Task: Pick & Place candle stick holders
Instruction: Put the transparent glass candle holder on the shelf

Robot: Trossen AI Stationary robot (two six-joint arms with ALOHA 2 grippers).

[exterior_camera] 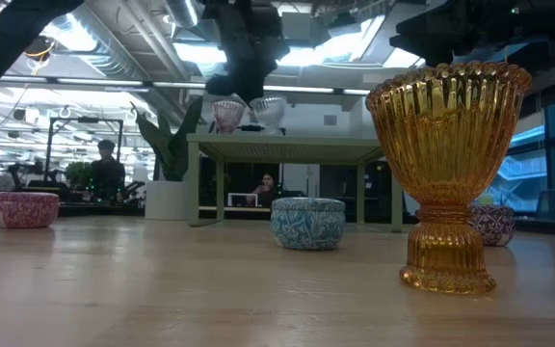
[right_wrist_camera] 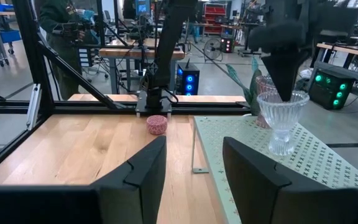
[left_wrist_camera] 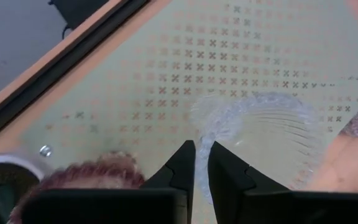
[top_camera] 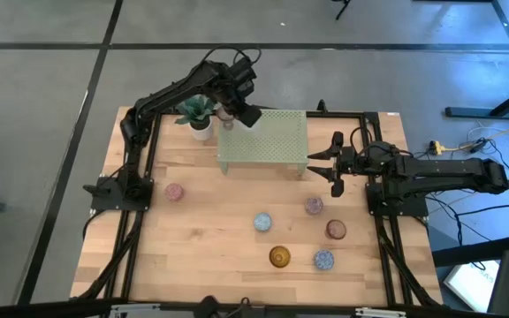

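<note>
Pink speckled holder (top_camera: 175, 192): alone on the wooden table (top_camera: 201, 256), far left, beside the left arm's base.
Potted plant (top_camera: 198, 113): at the back, just left of the stand.
Left gripper (top_camera: 237, 116): over the pale green stand (top_camera: 277, 146), its left end; fingers (left_wrist_camera: 182, 167) pinched on the rim of the clear glass holder (right_wrist_camera: 282, 120), which stands upright on the stand.
Pinkish holder (exterior_camera: 227, 115): on the stand, beside the clear one.
Blue mosaic holder (top_camera: 262, 222): mid-table.
Amber holder (top_camera: 279, 256): near the front edge.
Right gripper (top_camera: 323, 165): near the stand's right end, jaws apart, holding nothing.
</note>
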